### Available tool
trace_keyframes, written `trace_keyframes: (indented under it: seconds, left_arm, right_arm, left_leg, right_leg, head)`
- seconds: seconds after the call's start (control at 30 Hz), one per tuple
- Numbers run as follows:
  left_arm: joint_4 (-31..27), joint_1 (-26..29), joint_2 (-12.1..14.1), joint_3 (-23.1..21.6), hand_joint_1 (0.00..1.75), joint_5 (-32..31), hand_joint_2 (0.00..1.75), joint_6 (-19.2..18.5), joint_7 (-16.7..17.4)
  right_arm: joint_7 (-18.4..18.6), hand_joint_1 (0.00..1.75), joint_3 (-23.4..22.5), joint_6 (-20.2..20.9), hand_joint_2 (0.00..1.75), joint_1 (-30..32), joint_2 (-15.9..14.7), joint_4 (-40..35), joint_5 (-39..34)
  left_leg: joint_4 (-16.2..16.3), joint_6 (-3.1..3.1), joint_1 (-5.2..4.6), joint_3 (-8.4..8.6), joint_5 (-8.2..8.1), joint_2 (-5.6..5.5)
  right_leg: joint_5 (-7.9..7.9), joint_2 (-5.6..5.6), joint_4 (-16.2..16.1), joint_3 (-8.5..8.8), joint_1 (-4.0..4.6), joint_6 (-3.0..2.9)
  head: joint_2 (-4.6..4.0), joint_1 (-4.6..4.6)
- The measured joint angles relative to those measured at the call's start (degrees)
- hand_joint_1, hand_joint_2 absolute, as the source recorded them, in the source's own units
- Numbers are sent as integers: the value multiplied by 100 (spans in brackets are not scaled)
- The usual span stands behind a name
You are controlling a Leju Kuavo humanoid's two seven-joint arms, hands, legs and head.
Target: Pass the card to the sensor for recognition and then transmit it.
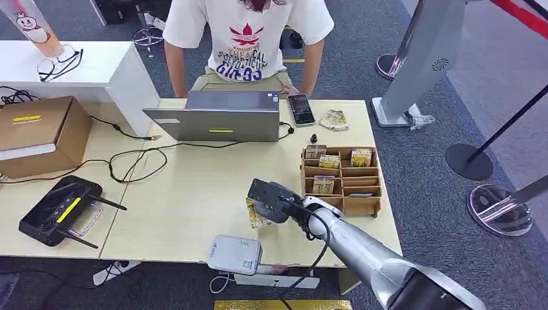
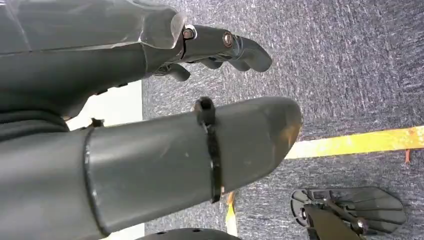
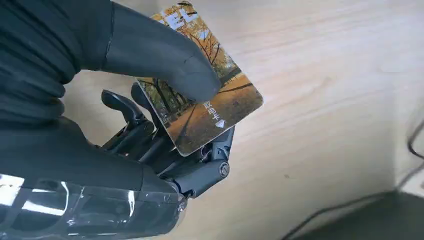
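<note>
Wooden table (image 1: pixel 194 194), grey carpet (image 1: pixel 439 161), right hand (image 1: pixel 274 201) pinching card (image 3: pixel 200 107)

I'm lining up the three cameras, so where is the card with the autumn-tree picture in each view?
Head view: the autumn-tree card is low and centre, held by the right hand above the table near the white box.
Left wrist view: not in it.
Right wrist view: upper centre, pinched under the thick grey thumb.
Shared landmark: the pale wooden table.
</note>
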Motion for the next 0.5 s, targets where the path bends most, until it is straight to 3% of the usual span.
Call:
trace_keyframes:
  seconds: [0.5]
  left_arm:
    - [0,21,-4,2,0,33,0,9,-87]
  right_arm:
    - [-186,175,-890,-112,175,360,-205,-1122,-365]
  left_leg:
    - [0,0,0,0,0,-1]
  right_leg:
    - [0,0,0,-1,0,0]
  head:
    - [0,0]
